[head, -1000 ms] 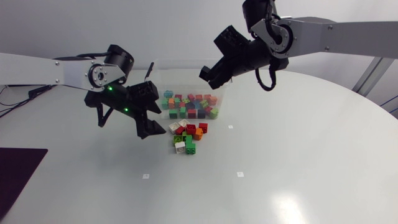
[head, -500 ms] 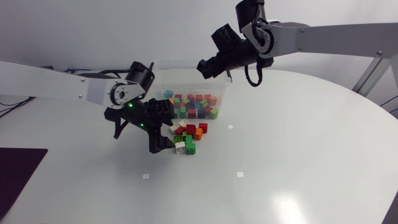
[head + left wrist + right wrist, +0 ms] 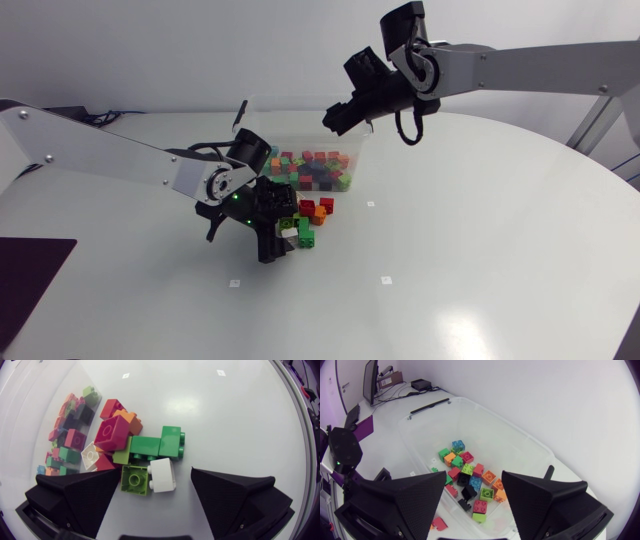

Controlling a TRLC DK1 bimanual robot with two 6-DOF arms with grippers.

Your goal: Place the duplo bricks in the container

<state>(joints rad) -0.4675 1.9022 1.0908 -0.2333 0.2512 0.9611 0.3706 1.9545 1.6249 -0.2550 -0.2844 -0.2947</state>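
Note:
A loose pile of duplo bricks [image 3: 303,218] lies on the white table just in front of the clear container [image 3: 290,125], which holds several coloured bricks [image 3: 310,168]. My left gripper [image 3: 280,232] is low at the pile's left side and open. In the left wrist view a white brick [image 3: 162,475] and a lime brick [image 3: 135,480] lie between its open fingers [image 3: 85,495], with green [image 3: 160,445], red [image 3: 112,432] and orange bricks ahead. My right gripper [image 3: 338,115] hangs open above the container [image 3: 520,445], nothing between its fingers [image 3: 410,500].
A dark purple mat [image 3: 30,280] lies at the table's near left edge. Small white marks [image 3: 234,283] [image 3: 386,280] dot the table in front of the pile. The container's far wall stands close under my right arm.
My left arm has swung right and down until its open gripper reached the loose pile. My right gripper has opened above the container and shifted slightly.

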